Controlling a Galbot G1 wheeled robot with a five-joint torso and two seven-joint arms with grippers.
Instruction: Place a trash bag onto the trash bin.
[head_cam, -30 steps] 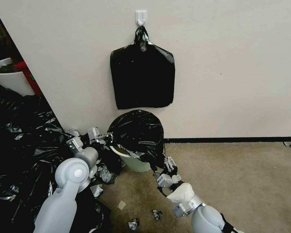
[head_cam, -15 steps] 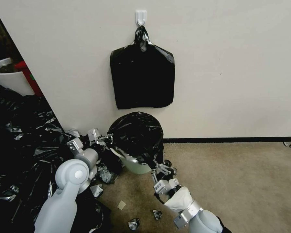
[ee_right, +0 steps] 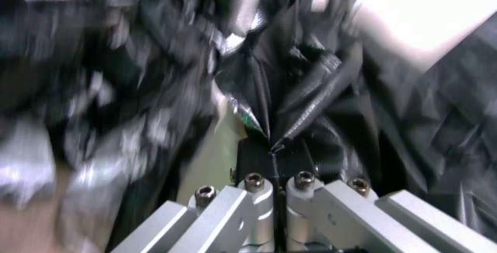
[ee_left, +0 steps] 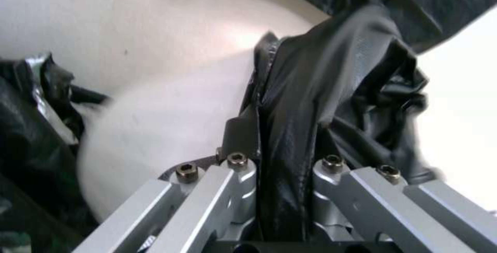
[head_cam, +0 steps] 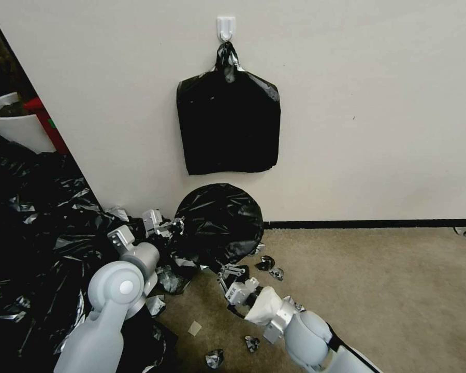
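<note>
Nearest in the head view: black scraps (head_cam: 214, 357) and a small pale square (head_cam: 194, 327) on the carpet (head_cam: 378, 290). Right gripper (head_cam: 232, 273) low at the near side of the trash bag (head_cam: 220, 221); its wrist view has the fingers (ee_right: 259, 191) clenched on a pleat of film (ee_right: 274, 128). Left gripper (head_cam: 166, 226) at the bag's left edge; its wrist view has the fingers (ee_left: 235, 167) grasping a bunched fold (ee_left: 290, 136) against the cream wall of the trash bin (ee_left: 171, 121). In the head view the bag drapes over the bin and hides it, against the wall (head_cam: 378, 103). Heap of black bags (head_cam: 31, 228) to the left. A flat stack of bags (head_cam: 228, 127) hangs from a hook (head_cam: 226, 27) above.
</note>
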